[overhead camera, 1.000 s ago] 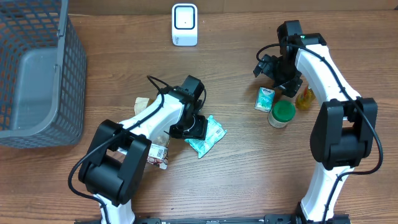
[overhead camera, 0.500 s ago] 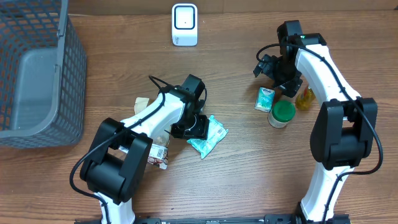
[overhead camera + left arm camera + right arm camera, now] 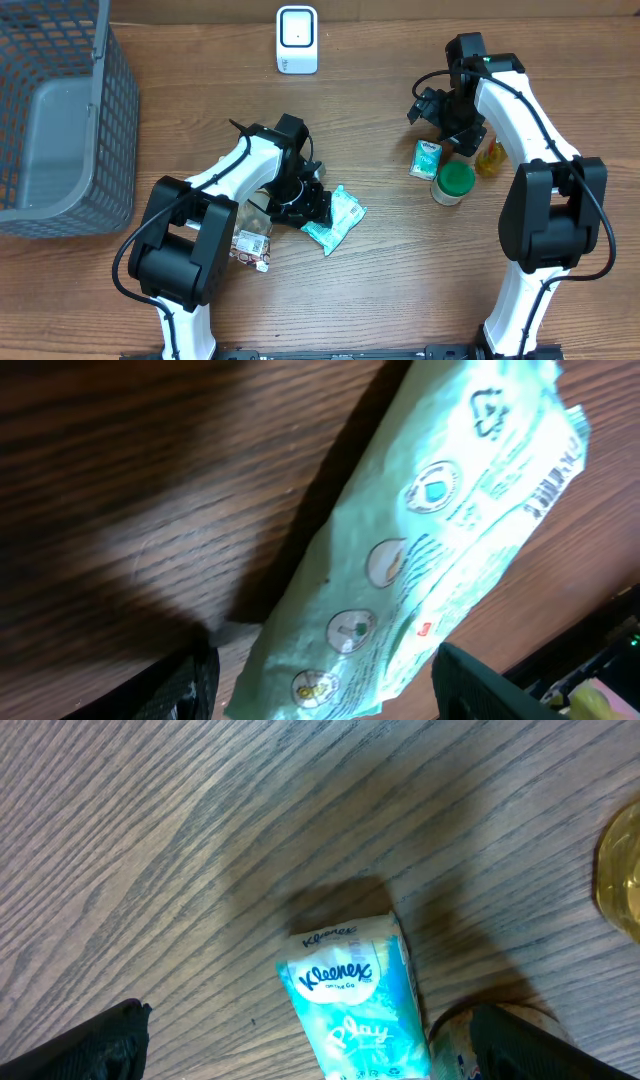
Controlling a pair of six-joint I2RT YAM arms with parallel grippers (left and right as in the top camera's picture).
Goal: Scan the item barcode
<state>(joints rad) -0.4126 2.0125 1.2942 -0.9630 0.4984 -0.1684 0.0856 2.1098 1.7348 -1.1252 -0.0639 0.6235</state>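
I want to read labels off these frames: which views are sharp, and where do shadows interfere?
Overhead: evenly lit, sharp, print too small to read. Left wrist: pale green packet slightly soft, heavy dark shadow on the table beside it. Right wrist: crisp, the logo on the Kleenex pack legible, only faint shadow around it.

A gray basket (image 3: 116, 120) with holes in its sides sits at the far left of the brown wooden table (image 3: 380, 290). On the right side, a small blue Kleenex pack (image 3: 426, 158) lies flat. Just beside it stands a jar with a green lid (image 3: 455, 182). A little yellow bottle (image 3: 489, 158) is close by. Nearer the middle lies a small packet (image 3: 252, 245).
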